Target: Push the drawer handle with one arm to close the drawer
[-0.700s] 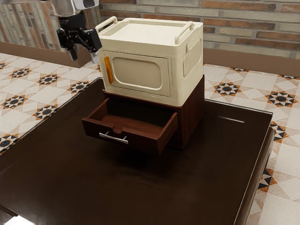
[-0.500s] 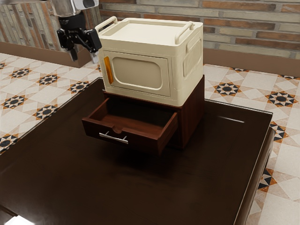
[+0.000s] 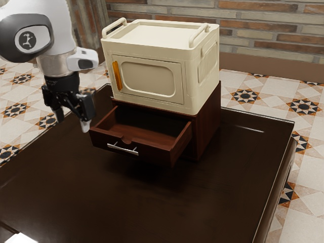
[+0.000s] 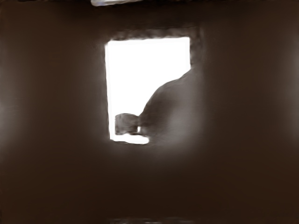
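Handle (image 3: 122, 149): silver bar on the drawer's front
Drawer (image 3: 158, 153): open, jutting from the cabinet
Gripper (image 3: 73, 126): fingers apart, near the drawer front's corner at the exterior view's left
Cabinet (image 3: 208, 126): reddish-brown, beneath the cream box (image 3: 152, 78)
Table (image 3: 126, 202): dark, glossy, beneath the cabinet

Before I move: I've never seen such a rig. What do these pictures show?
The machine is one robot arm with a black two-finger gripper, open and holding nothing. One picture is from a camera at the arm's side, the other from its hand. On the dark table stands a brown cabinet with a cream box on top. Its drawer is open, with a silver handle in front. The hand camera faces something dark, probably the tabletop, with a bright patch, perhaps a reflection.
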`<act>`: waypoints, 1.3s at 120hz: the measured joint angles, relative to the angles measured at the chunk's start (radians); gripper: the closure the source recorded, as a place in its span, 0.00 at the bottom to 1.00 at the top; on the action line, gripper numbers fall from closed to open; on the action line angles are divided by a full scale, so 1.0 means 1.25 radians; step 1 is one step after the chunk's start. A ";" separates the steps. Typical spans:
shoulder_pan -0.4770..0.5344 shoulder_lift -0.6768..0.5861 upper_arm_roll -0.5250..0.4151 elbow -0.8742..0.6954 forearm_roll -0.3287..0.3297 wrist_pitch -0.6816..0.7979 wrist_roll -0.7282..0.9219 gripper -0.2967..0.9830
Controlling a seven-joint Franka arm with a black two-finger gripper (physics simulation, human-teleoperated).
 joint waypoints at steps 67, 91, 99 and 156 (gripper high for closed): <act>0.029 0.244 -0.062 -0.115 0.041 0.468 -0.087 0.81; 0.032 0.287 -0.065 -0.110 0.044 0.529 -0.105 0.83; 0.032 0.300 -0.064 -0.101 0.045 0.540 -0.109 0.84; 0.038 0.408 -0.056 0.019 0.100 0.548 -0.127 0.85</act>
